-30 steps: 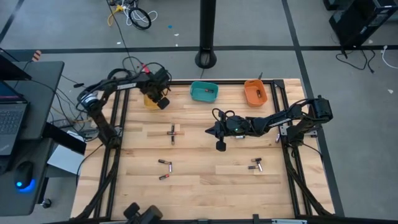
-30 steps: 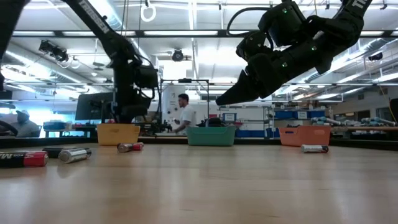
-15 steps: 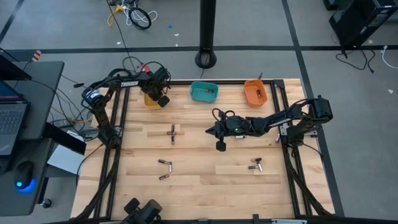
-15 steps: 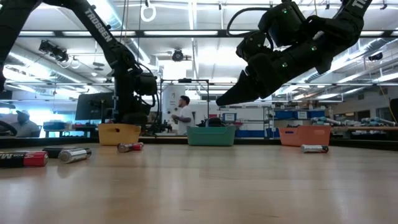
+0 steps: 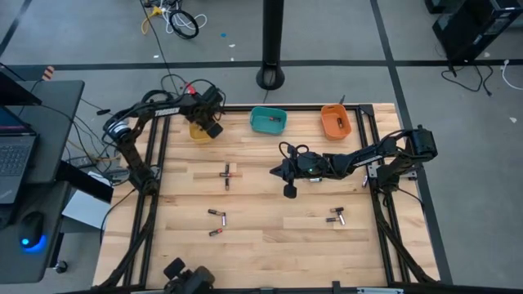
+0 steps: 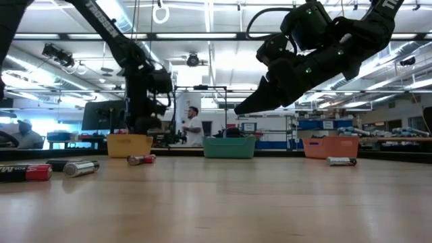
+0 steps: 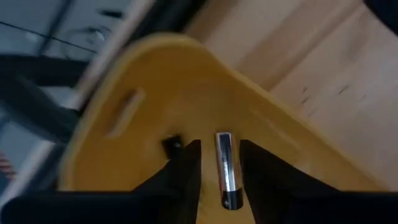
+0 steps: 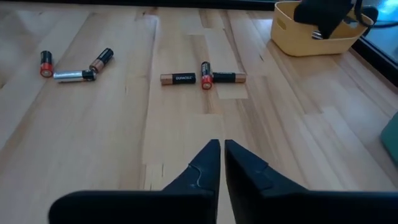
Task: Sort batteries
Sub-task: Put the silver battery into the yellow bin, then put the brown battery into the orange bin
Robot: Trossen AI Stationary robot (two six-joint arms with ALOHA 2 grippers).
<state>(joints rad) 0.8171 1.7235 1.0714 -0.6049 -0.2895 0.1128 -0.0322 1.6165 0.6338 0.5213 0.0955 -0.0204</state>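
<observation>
My left gripper (image 5: 214,128) hangs over the yellow bin (image 5: 198,131) at the table's far left, fingers open and pointing steeply down. In the left wrist view a silver battery (image 7: 225,171) shows between the fingers (image 7: 220,148), over the bin's floor, with a gap to each finger. Whether it rests on the floor I cannot tell. My right gripper (image 5: 274,171) hovers shut above the middle of the table, holding nothing (image 8: 222,146). Loose batteries lie on the wood: a crossed group of three, three at the near left (image 5: 216,214), and some at the near right (image 5: 335,216).
A teal bin (image 5: 268,120) and an orange bin (image 5: 335,121) stand along the far edge, right of the yellow one. Black frame rails run along the table's left and right sides. Bare wood lies between the battery groups.
My left gripper has tipped a little while staying over the yellow bin. My right arm and the batteries on the table have kept still.
</observation>
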